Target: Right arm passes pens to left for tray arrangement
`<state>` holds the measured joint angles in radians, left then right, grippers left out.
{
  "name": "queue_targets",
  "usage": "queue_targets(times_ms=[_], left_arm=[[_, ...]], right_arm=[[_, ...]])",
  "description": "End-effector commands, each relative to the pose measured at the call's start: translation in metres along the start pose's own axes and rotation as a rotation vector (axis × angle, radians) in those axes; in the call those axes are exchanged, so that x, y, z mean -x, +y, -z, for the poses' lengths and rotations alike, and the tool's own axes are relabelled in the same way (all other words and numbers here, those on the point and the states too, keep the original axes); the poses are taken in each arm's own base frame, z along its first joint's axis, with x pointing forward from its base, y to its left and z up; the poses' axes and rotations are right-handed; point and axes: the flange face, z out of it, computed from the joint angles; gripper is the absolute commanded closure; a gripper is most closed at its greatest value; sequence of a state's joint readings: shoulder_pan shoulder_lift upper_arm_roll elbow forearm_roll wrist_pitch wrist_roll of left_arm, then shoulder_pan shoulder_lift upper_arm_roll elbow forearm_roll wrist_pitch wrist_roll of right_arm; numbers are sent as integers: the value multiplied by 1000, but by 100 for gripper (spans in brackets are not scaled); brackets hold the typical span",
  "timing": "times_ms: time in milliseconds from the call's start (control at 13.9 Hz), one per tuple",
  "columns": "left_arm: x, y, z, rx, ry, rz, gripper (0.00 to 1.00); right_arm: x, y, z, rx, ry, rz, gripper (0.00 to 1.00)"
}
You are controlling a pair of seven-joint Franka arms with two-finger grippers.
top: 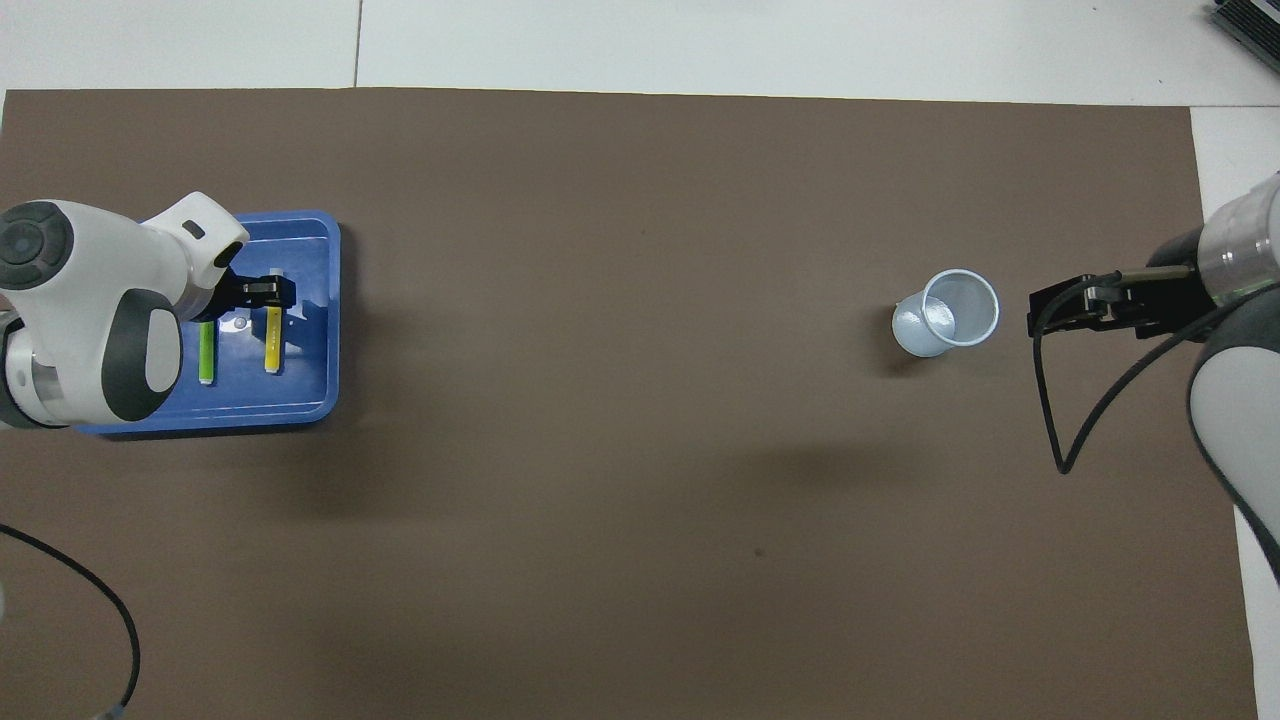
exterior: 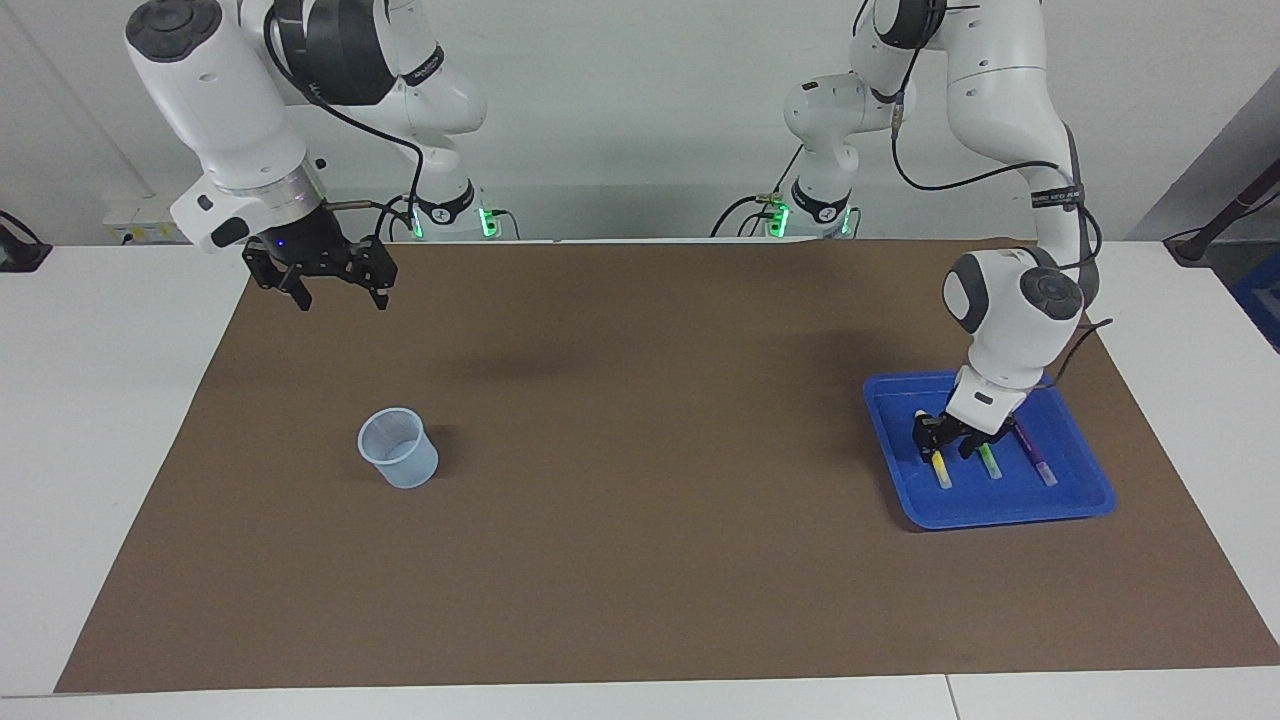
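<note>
The shallow bright blue plastic tray (exterior: 1075, 505) sits near the left arm's end of the brown table mat (exterior: 640, 560). In it lie three slim marker pens side by side: the yellow pen (exterior: 941, 470), the green pen (exterior: 990, 462) and the purple pen (exterior: 1036, 462). The left gripper (exterior: 946, 447) hangs just above the yellow and green pens, jaws apart, holding nothing. The right gripper (exterior: 339, 298) hovers open over the right arm's end of the mat. A small translucent bluish cup (exterior: 398, 449) stands upright, well apart from the tray.
</note>
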<state>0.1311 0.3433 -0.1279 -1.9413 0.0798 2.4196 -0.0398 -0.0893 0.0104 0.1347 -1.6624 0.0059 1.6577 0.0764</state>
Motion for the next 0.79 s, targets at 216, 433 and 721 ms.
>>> queue_targets(times_ms=[216, 433, 721], left_arm=[[-20, 0, 45, -17, 77, 2, 0], [-25, -3, 60, -20, 103, 2, 0], [-24, 2, 70, -21, 105, -5, 0]], right_arm=[[7, 3, 2, 3, 7, 8, 0], [7, 3, 2, 3, 7, 8, 0], [7, 3, 2, 3, 9, 8, 0]])
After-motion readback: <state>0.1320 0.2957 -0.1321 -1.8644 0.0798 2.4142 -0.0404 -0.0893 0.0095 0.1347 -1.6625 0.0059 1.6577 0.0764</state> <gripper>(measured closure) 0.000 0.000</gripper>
